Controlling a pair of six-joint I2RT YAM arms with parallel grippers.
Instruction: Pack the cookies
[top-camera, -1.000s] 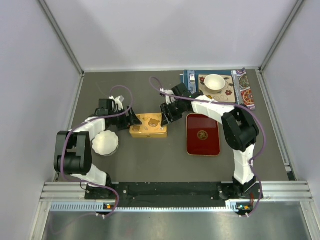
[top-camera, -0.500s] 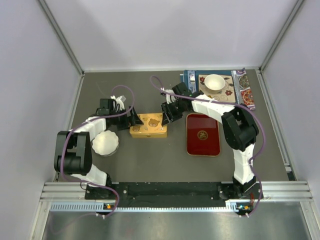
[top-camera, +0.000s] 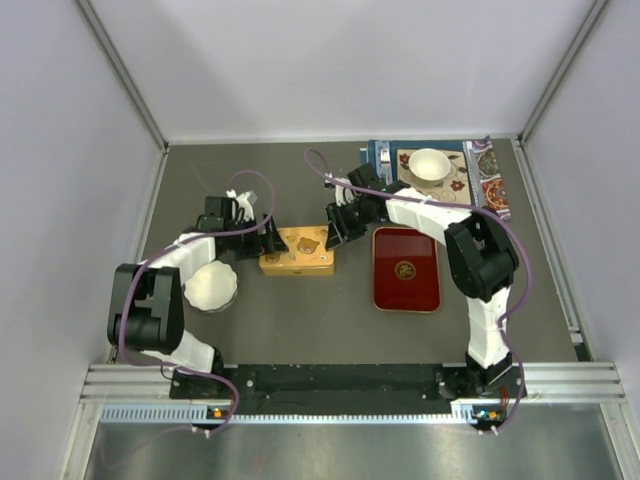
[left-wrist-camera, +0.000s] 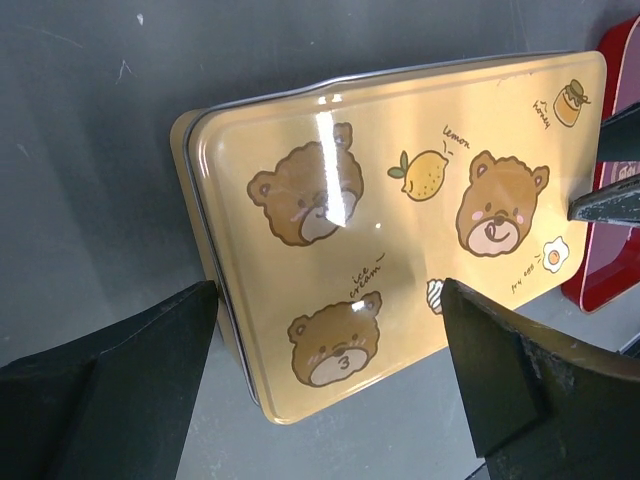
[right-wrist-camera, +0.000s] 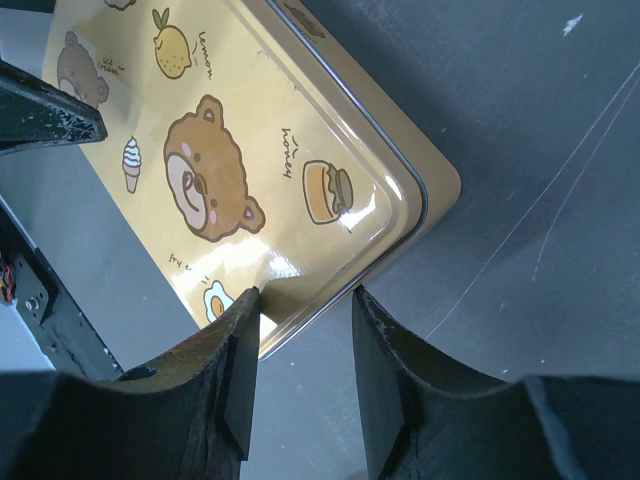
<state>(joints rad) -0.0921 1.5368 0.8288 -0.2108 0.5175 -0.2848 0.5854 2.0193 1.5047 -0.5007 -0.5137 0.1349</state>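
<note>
A yellow tin (top-camera: 297, 251) with bear pictures lies shut on the table, between both grippers. My left gripper (top-camera: 269, 240) is open at its left end, and in the left wrist view (left-wrist-camera: 330, 400) the jaws stand wide apart over the near corner of the tin's lid (left-wrist-camera: 400, 230). My right gripper (top-camera: 333, 229) is at the tin's right end; in the right wrist view (right-wrist-camera: 305, 300) its jaws stand slightly apart with the lid's rim (right-wrist-camera: 330, 290) between them. No orange cookies show. The small round mark on the red tray (top-camera: 384, 285) is a printed emblem, not a cookie.
A white fluted paper cup (top-camera: 210, 287) stands by the left arm. A white bowl (top-camera: 428, 165) sits on a patterned mat (top-camera: 485, 185) at the back right. The red tray lies just right of the tin.
Both grippers have shifted very slightly at the tin's ends. The tin has not visibly moved.
</note>
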